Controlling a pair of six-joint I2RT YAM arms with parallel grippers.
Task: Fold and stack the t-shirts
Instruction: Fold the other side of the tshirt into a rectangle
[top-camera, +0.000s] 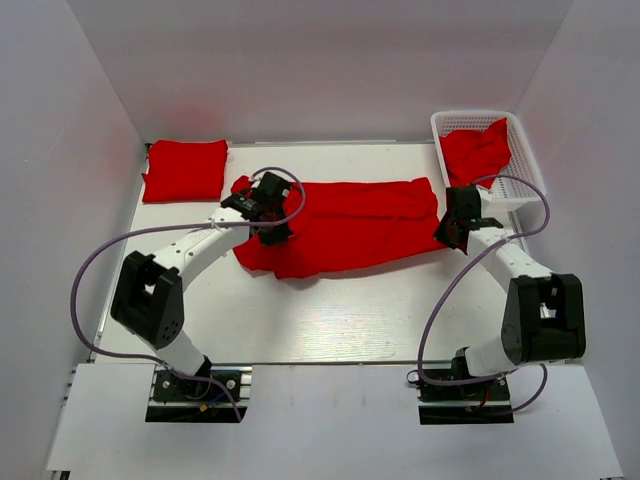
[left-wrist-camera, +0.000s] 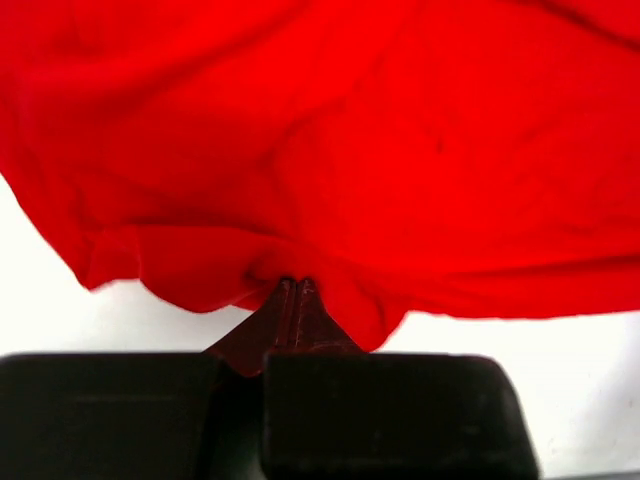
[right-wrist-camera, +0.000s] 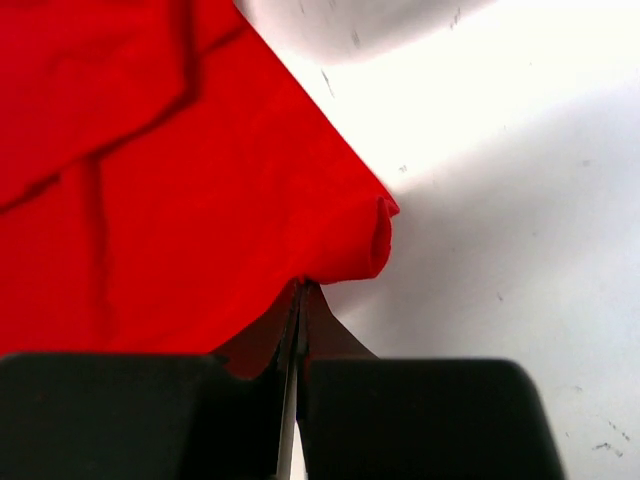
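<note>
A red t-shirt (top-camera: 350, 225) lies stretched across the middle of the table, folded lengthwise. My left gripper (top-camera: 268, 215) is shut on its left end; the left wrist view shows the cloth (left-wrist-camera: 330, 150) pinched at the fingertips (left-wrist-camera: 292, 290). My right gripper (top-camera: 452, 228) is shut on its right end; the right wrist view shows the cloth's corner (right-wrist-camera: 200, 200) clamped between the fingertips (right-wrist-camera: 303, 290). A folded red t-shirt (top-camera: 185, 170) lies at the back left. Another crumpled red t-shirt (top-camera: 476, 150) sits in the basket.
A white mesh basket (top-camera: 525, 150) stands at the back right, just behind my right gripper. White walls enclose the table on three sides. The table's front edge runs along the arm bases.
</note>
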